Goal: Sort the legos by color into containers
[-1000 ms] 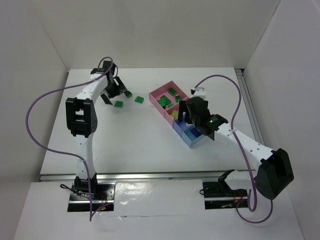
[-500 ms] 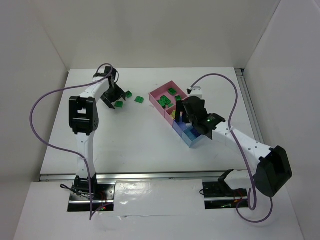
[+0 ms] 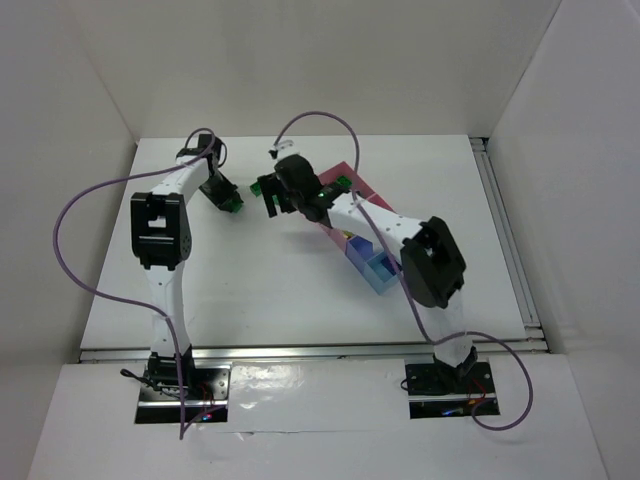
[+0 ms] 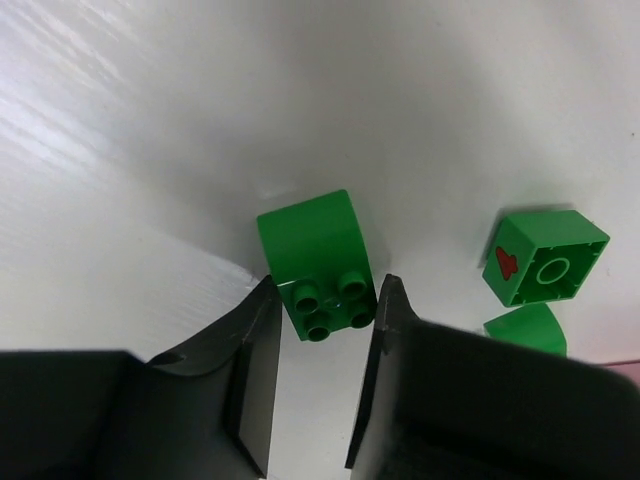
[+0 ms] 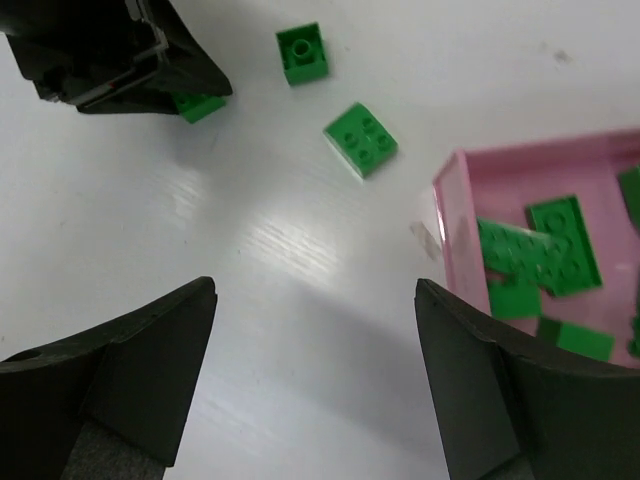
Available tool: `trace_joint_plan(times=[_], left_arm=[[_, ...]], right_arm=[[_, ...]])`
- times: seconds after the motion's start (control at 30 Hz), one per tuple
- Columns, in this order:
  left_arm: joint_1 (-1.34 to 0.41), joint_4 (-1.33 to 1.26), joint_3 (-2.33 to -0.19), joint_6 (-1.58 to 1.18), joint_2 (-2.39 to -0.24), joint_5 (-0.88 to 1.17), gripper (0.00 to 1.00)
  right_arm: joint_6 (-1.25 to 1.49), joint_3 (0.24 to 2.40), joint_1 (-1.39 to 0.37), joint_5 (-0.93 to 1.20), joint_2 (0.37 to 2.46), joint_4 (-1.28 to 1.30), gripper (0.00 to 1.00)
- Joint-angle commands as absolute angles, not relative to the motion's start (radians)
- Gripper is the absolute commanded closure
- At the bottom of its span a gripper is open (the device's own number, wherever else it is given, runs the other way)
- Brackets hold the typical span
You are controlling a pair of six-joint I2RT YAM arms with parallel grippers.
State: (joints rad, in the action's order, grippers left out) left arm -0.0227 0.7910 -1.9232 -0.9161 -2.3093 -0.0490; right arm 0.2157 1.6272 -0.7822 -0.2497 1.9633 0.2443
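Legos (image 5: 545, 250) lie in the pink bin (image 5: 447, 215), beside which the right gripper (image 5: 315, 290) hangs spread wide over the table (image 5: 300, 230). The left gripper (image 4: 330, 285) straddles a green brick (image 4: 310, 235) on the table; whether it pinches cannot be told. Two loose bricks (image 5: 361, 139) lie near it.

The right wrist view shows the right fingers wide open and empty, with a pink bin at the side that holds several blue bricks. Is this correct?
Not quite. The bricks in the pink bin are green, not blue, as the right wrist view shows. The right fingers are indeed wide open and empty.
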Motion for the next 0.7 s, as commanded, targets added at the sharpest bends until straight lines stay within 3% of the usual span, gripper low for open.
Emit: trace_joint_plan(times=[0.0,0.2,0.67], left_arm=[[0.015,0.792,-1.89,-0.862,-2.287,-0.052,0.74],[0.043,0.773,-1.844,-0.802,-2.169,-0.017,0.76],[0.169,0.764,-1.746,-0.726,-1.971,0.024,0.78]], right_arm=[[0.123,1.846,-0.778,-0.172,2.106,0.316,0.13],[0.098,2.124,-0.778,-0.224,2.374,0.383,0.13],[0.11,2.275,-0.698,-0.241,2.594,0.385,0.06]])
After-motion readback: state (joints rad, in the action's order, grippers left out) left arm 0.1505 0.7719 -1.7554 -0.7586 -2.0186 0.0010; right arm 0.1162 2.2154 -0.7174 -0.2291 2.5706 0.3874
